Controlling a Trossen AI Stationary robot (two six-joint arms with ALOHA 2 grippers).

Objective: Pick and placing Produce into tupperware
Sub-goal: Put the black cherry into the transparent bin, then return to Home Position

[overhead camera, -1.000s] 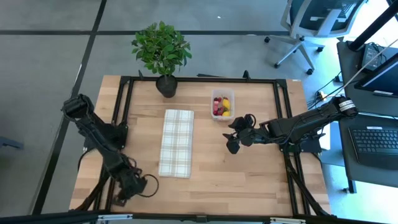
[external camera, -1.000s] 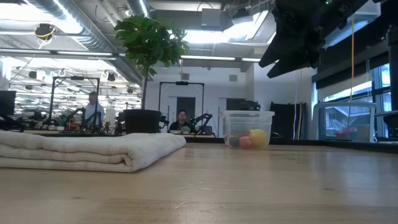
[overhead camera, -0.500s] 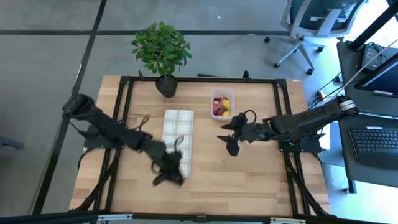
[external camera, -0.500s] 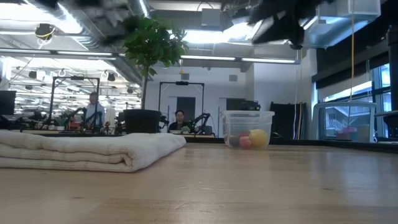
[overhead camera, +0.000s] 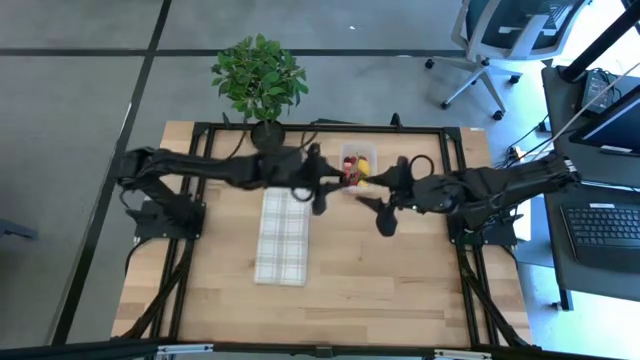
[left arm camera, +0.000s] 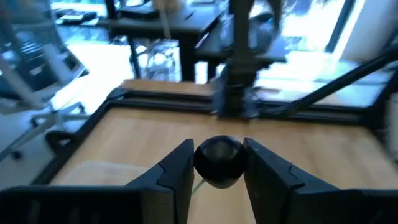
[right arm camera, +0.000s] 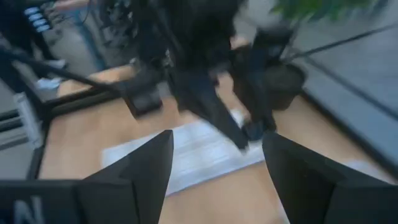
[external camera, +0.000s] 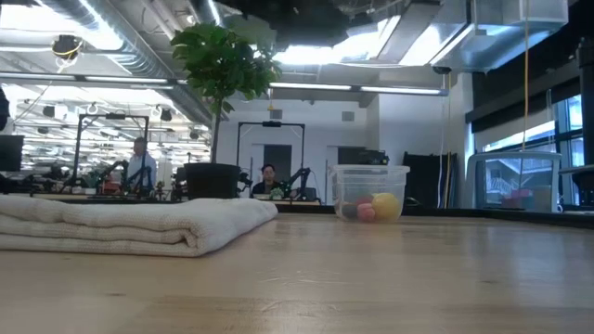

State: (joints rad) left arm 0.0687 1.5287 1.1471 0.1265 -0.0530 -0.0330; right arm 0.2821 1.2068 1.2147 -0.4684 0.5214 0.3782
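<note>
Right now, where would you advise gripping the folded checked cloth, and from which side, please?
I'd take the checked cloth from above at its bare near short edge: it lies flat in thick folds, so the stacked layers give the fingers something to pinch, while the left gripper hangs beside its far end.

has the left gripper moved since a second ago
Yes. In the high view the left gripper, shut on a dark piece of produce, has swung from the table's near-left corner past the checked cloth to beside the tupperware.
</note>
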